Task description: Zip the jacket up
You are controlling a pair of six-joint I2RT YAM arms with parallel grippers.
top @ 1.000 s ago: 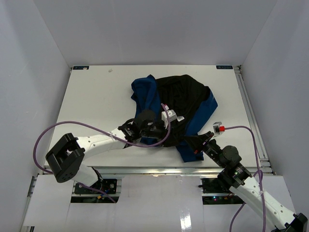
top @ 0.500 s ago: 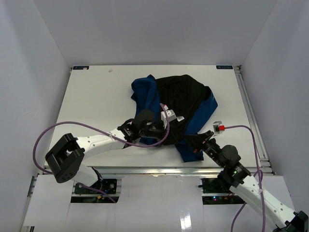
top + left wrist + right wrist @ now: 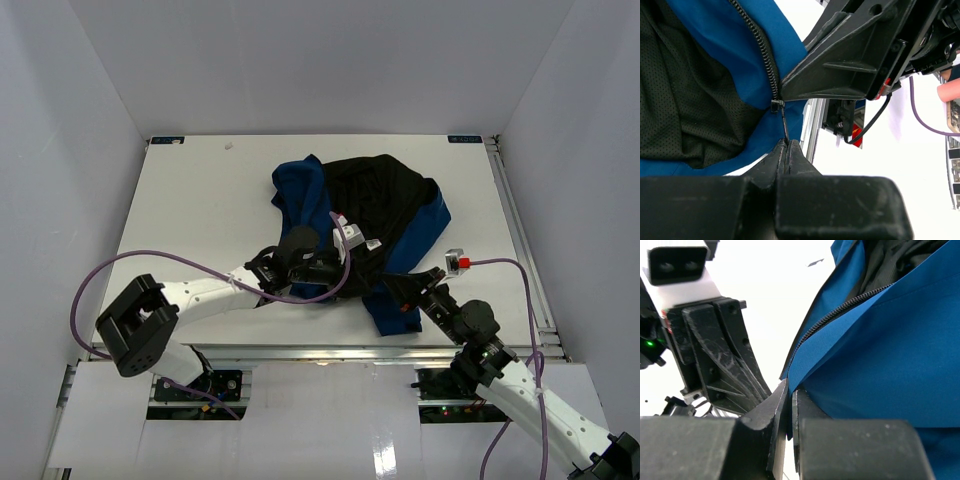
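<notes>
Left claw [image 3: 787, 150] is clenched on the thin zipper pull [image 3: 784, 126] just below the slider [image 3: 776, 105]; right claw [image 3: 789, 396] is pinched shut on the blue hem [image 3: 807, 367] beside the zipper [image 3: 840, 310]. The pull looks liable to slip from so slight a pinch, or the teeth to snag if the hem goes slack. The jacket [image 3: 385, 200] lies crumpled from close to the far edge of the surface [image 3: 200, 190] to its near edge, right of centre, royal-blue shell folded open, black mesh lining [image 3: 685, 90] up.

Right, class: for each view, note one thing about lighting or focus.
Top external: even light, jacket sharp. Left wrist: zipper teeth crisp, left jaws dark and featureless, white background overexposed. Right wrist: white background blown out, blue fabric well lit and sharp.
</notes>
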